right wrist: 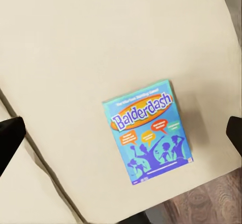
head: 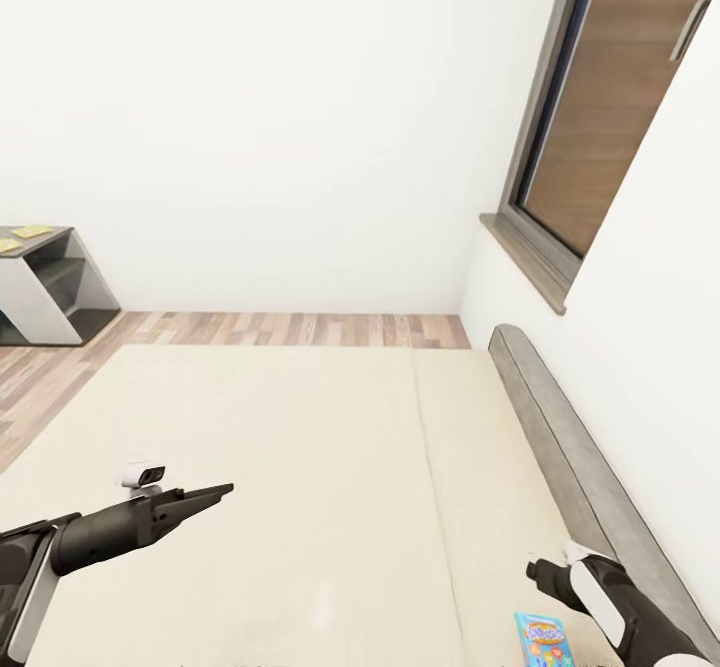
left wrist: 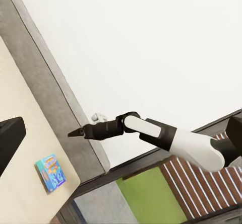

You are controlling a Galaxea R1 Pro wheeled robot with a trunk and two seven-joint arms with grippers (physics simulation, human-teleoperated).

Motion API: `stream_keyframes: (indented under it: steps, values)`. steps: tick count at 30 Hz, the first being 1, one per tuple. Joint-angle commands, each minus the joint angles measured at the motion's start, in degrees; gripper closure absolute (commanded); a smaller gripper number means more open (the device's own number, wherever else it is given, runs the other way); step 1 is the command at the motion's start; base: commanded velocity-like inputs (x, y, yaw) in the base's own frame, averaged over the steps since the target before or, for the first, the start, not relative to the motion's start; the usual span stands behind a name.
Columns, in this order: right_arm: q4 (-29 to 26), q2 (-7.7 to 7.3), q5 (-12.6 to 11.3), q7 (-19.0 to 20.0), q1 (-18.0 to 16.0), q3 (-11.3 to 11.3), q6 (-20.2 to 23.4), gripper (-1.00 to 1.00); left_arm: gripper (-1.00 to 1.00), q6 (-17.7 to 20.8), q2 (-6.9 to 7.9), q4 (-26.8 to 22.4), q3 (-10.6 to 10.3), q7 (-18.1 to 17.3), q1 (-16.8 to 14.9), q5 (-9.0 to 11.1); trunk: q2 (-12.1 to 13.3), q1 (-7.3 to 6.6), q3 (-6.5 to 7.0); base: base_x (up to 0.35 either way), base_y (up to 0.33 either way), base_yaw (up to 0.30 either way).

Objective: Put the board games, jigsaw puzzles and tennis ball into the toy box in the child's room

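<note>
A blue Balderdash board game (right wrist: 148, 131) lies flat on the cream mattress of the bed (head: 300, 467), near its right front corner, close to the grey bed frame (head: 570, 457). The right hand (left wrist: 76, 132) hovers above the game, its fingers spread wide, holding nothing. The left hand (head: 215, 492) reaches over the mattress's left side; its fingers are spread wide, holding nothing. Far left, yellow puzzles (head: 33, 231) lie on a grey worktop (head: 50, 247).

Bare mattress (right wrist: 75, 43) surrounds the board game (right wrist: 147, 131); headboard (head: 570, 447) beside.
</note>
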Motion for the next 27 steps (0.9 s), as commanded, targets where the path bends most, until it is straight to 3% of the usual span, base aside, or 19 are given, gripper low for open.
stream_keyframes:
  steps: [1,20,27]
  values:
    - [-0.07,-0.16,-0.62,-0.49,-0.04,0.25,0.17,-1.00,-1.00,0.61,-0.01,-0.02,0.00,-0.23,-0.04,-0.04,-0.12,0.03,-0.21,0.000,0.000,0.000]
    - [0.18,-0.74,-0.65,-0.01,-0.09,0.28,0.17,-1.00,-1.00,0.61,0.09,-0.02,-0.02,-0.23,-0.04,-0.04,-0.12,0.03,-2.00,0.000,0.000,0.000]
    - [0.18,-0.88,-0.74,5.32,-0.09,0.25,0.13,-1.00,-1.00,0.61,0.10,-0.02,-0.02,-0.23,-0.04,-0.03,-0.12,0.03,-2.66,0.000,0.000,0.000]
